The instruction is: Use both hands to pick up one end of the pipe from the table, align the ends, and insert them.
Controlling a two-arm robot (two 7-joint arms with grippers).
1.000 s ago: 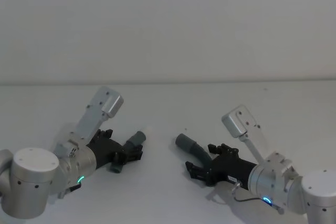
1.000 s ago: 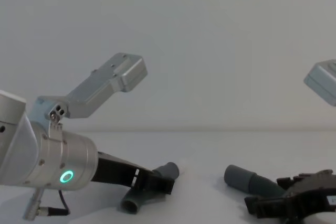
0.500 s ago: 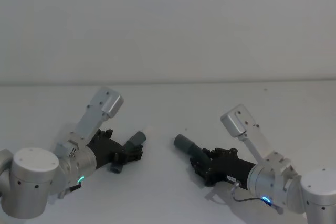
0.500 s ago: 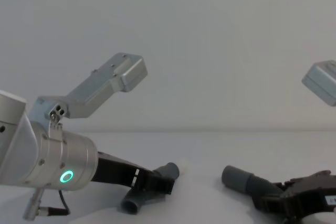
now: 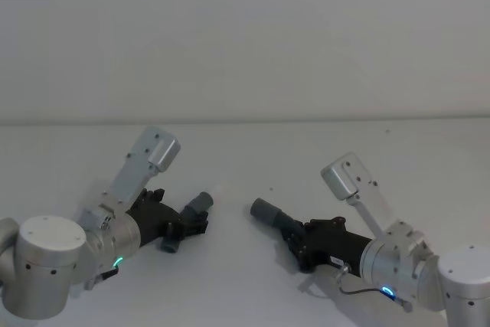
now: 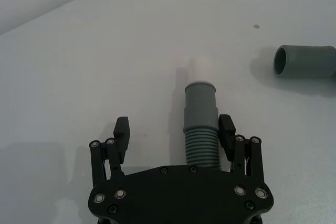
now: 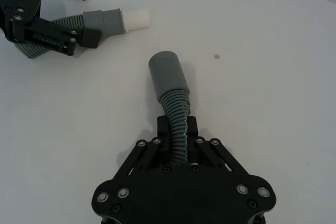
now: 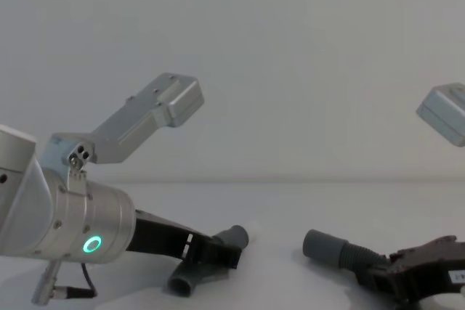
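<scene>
Right gripper [image 7: 178, 130] clamps hose [image 7: 177, 109]; left gripper [image 6: 174, 126] seemingly loose; table [image 7: 273, 77] between ends [image 7: 166, 65].

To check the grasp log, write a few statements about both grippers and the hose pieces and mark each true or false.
1. The right gripper has its jaws shut on the long hose, at its ribbed part. True.
2. The left gripper has its jaws clamped on the short hose. False: they stand open, one either side of it.
3. The two hose ends are joined. False: bare table lies between them.
4. The short hose ends in a pale tip. True.
</scene>
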